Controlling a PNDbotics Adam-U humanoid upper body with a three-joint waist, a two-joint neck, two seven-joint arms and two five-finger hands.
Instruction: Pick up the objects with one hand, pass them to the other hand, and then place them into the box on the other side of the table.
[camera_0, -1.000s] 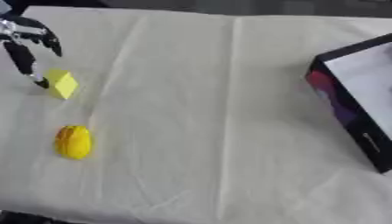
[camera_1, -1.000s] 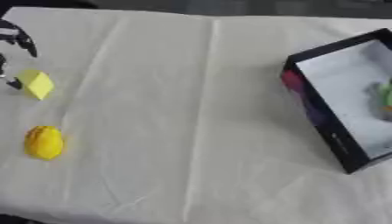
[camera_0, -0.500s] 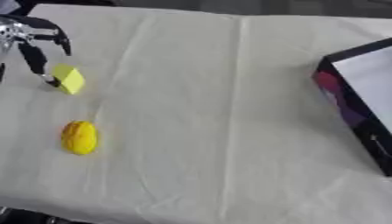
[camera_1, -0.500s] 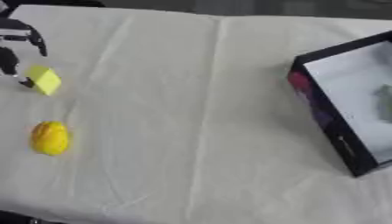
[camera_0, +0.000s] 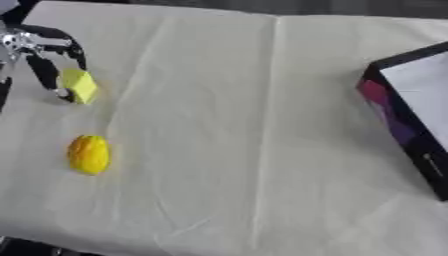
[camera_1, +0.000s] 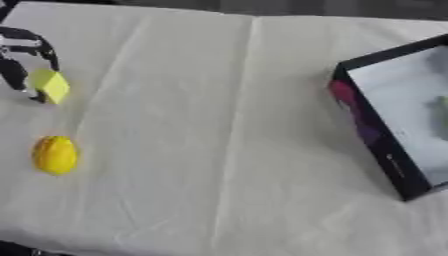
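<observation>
Left eye view: left hand (camera_0: 39, 52) at 10 o'clock, fingers curled around yellow block (camera_0: 80, 85), yellow lemon-like fruit (camera_0: 89, 154) at 8 o'clock. Right eye view: black box (camera_1: 395, 125) at 3 o'clock; right hand nowhere visible. Risk: block squirting sideways from a shallow pinch.

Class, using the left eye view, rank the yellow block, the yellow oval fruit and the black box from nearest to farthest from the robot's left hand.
1. Yellow block: between the left hand's fingers, upper left.
2. Yellow oval fruit: below the block, left side.
3. Black box: far right edge.
</observation>
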